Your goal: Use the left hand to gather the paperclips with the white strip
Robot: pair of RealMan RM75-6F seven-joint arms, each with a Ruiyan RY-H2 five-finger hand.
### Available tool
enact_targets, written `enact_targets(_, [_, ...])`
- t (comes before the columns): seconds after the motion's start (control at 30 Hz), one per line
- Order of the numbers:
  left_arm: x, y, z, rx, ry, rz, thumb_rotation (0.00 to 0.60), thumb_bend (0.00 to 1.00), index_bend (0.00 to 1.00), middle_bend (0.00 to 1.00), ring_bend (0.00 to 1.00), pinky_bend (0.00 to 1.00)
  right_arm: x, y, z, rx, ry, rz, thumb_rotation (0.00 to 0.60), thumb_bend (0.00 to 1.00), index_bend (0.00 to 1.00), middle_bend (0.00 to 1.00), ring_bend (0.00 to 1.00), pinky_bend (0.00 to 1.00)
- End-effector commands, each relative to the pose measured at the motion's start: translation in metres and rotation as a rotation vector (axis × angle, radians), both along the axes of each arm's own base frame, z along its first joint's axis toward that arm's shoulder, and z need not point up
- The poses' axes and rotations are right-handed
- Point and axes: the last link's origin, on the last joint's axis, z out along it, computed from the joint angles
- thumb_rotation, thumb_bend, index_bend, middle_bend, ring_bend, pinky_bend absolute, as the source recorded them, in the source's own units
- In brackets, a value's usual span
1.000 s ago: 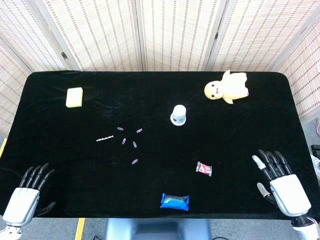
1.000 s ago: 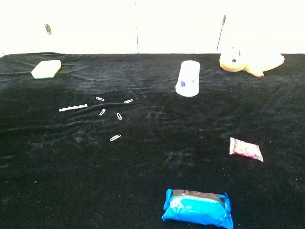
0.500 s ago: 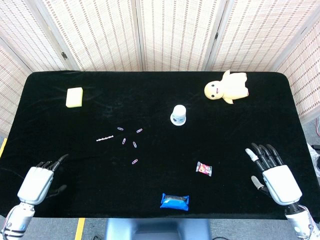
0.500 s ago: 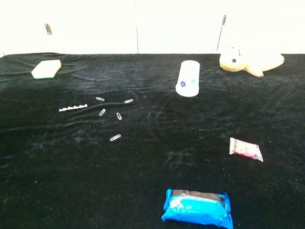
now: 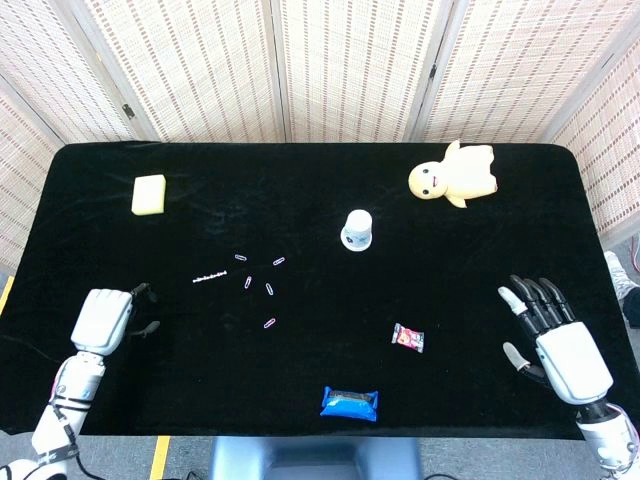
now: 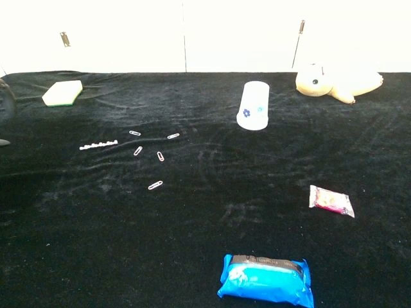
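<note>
The white strip (image 5: 210,275) (image 6: 98,145) lies on the black cloth left of centre. Several paperclips are scattered just right of it, from one at the top (image 5: 240,257) (image 6: 134,133) down to the lowest one (image 5: 269,323) (image 6: 155,185). My left hand (image 5: 106,318) hovers over the table's left side, a good way left and nearer than the strip; it holds nothing and its dark fingers point toward the strip. Only its fingertips (image 6: 4,96) show at the chest view's left edge. My right hand (image 5: 553,345) is at the front right with fingers spread, holding nothing.
A yellow sponge (image 5: 149,194) lies at the back left. A white cup (image 5: 357,230) stands upside down near the middle, a yellow plush toy (image 5: 455,175) at the back right. A small candy packet (image 5: 408,338) and a blue packet (image 5: 350,403) lie toward the front.
My left hand has moved away from the front edge and rightward, toward the strip, and its fingertips now enter the chest view. The right hand shifted only slightly. Strip and paperclips are unmoved.
</note>
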Motion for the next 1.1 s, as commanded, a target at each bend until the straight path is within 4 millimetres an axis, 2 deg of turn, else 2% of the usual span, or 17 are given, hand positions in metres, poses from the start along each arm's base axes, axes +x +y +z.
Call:
enact_targets(0.03, [0.014,0.022,-0.022,-0.076,-0.012,0.08,0.6,0.25,0.5,1.0,1.0,1.0,-0.001,-0.008,0.009,-0.02,-0.041,0.017,0.6,0.36,0.0,0.0,0.0,0.0])
enact_targets(0.23, [0.025,0.044,-0.041,-0.141,-0.013,0.139,0.6,0.25,0.5,1.0,1.0,1.0,-0.004,-0.009,0.013,-0.028,-0.075,0.048,0.6,0.36,0.01,0.0,0.0,0.0])
enact_targets(0.47, [0.037,0.058,-0.055,-0.151,-0.043,0.142,0.6,0.27,0.52,1.0,1.0,1.0,-0.008,-0.013,0.015,-0.018,-0.081,0.026,0.6,0.36,0.01,0.0,0.0,0.0])
enact_targets(0.77, [0.031,0.079,-0.054,-0.124,-0.041,0.183,0.6,0.34,0.52,1.0,1.0,1.0,-0.009,-0.015,0.013,-0.003,-0.078,0.011,0.6,0.36,0.01,0.0,0.0,0.0])
enact_targets(1.1, [0.02,0.096,-0.063,-0.12,-0.032,0.224,0.6,0.35,0.49,1.0,1.0,1.0,-0.011,-0.017,0.013,0.005,-0.078,-0.011,0.6,0.36,0.01,0.0,0.0,0.0])
